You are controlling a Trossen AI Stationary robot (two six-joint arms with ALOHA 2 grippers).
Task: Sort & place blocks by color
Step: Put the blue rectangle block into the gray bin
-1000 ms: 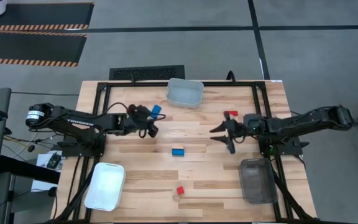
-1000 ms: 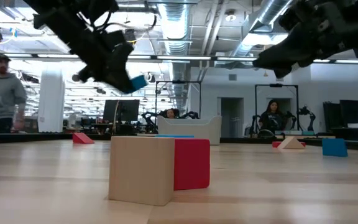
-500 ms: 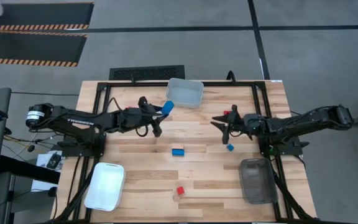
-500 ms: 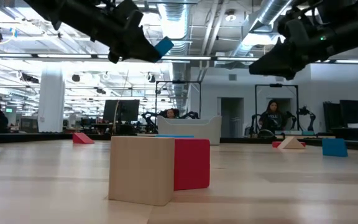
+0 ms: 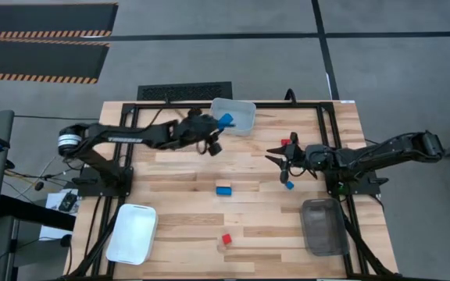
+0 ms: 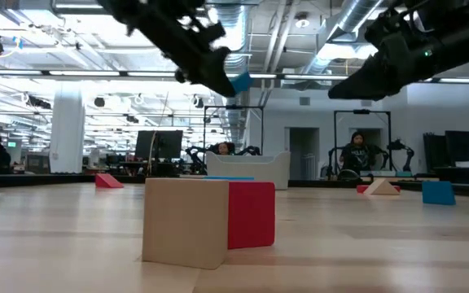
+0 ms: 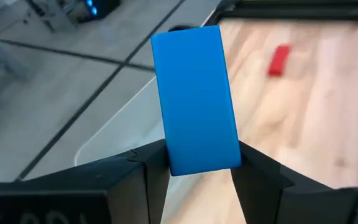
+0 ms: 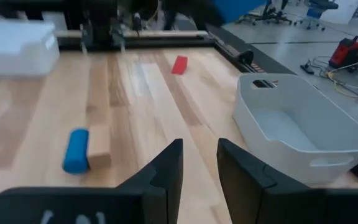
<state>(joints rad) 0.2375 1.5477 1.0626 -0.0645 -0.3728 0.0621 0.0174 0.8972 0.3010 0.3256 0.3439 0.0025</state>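
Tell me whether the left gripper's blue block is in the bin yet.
Not yet. The left gripper holds the blue block clamped, above the clear bin's near rim.

Left tool (image 5: pixel 219 131) holding a block (image 5: pixel 226 121) over the far bin's (image 5: pixel 239 115) rim, right tool (image 5: pixel 283 160) above table right.

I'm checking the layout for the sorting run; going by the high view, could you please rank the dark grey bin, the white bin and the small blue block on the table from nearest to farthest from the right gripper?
From the right gripper:
1. Small blue block, just beside its fingertips.
2. Dark grey bin, near the table's right edge.
3. White bin, near the opposite, left edge.
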